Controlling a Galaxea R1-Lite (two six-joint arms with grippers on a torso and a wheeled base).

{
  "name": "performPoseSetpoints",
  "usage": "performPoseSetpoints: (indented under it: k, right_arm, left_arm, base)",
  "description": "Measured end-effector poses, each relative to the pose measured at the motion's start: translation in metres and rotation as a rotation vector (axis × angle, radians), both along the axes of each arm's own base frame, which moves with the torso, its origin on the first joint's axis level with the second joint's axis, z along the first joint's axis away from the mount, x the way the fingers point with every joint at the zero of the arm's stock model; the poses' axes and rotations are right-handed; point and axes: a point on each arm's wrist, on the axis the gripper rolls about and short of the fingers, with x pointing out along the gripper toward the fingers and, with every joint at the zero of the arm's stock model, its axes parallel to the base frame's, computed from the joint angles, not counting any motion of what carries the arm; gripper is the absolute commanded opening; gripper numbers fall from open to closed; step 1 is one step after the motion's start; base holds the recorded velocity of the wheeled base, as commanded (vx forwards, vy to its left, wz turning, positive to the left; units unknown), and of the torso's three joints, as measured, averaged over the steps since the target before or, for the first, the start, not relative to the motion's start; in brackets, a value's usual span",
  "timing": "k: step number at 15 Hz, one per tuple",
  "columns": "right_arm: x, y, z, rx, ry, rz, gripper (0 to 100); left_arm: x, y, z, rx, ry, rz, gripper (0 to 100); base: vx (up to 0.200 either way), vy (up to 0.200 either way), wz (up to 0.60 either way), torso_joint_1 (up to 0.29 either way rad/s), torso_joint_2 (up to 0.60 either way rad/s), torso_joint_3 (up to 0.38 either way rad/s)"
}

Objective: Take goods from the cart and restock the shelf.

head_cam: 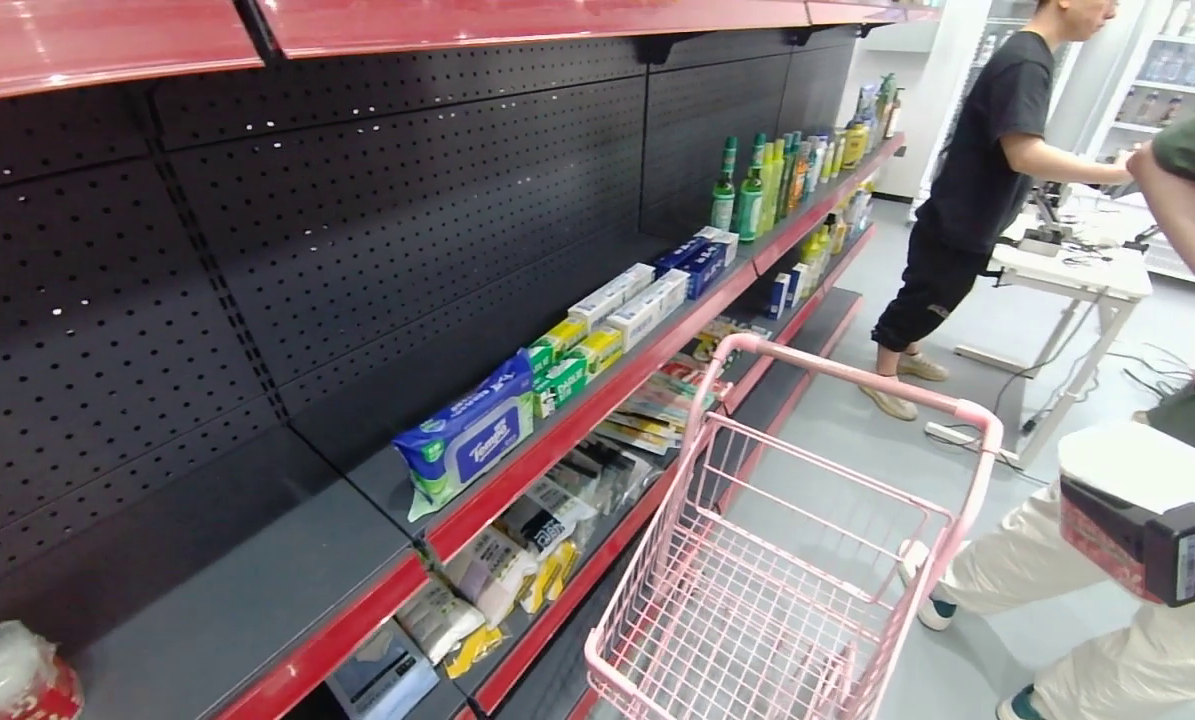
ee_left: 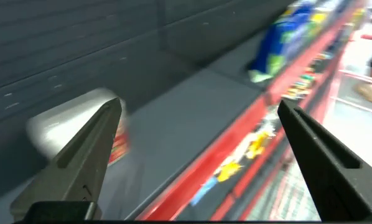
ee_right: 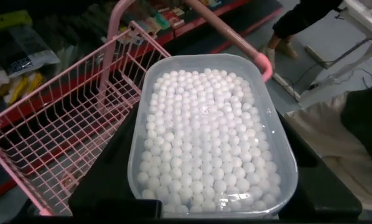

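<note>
Holding a clear tub [ee_right: 211, 143] of white beads level, likely against spilling, just beside the pink cart [head_cam: 837, 372], the right gripper [ee_right: 212, 208] seems ready to shelve it; across from the cart, the left gripper [ee_left: 198, 104] hangs spread wide over the shelf [head_cam: 257, 590] near 1 wrapped pack [head_cam: 7, 670].

pack [head_cam: 2, 675]: lower left corner of head view, cut by frame edge; blurred in left wrist view, partly behind a finger [ee_left: 89, 149]
tub [head_cam: 1132, 470]: right edge of head view, underside hidden
far bottles [head_cam: 797, 170]: too small to tell kinds
</note>
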Motion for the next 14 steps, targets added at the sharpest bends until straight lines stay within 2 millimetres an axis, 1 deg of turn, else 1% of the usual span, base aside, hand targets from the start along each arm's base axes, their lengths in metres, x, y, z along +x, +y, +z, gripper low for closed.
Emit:
performPoseSetpoints:
  k: [14]
  right_arm:
    - [-0.0027,0.0001,-0.0005,-0.012,-0.004,0.007,0]
  left_arm:
    - [0.0000,0.0000,0.0000,0.000,0.000,0.000,100]
  base:
    - [0.000,0.000,0.60,0.001,0.00,0.002]
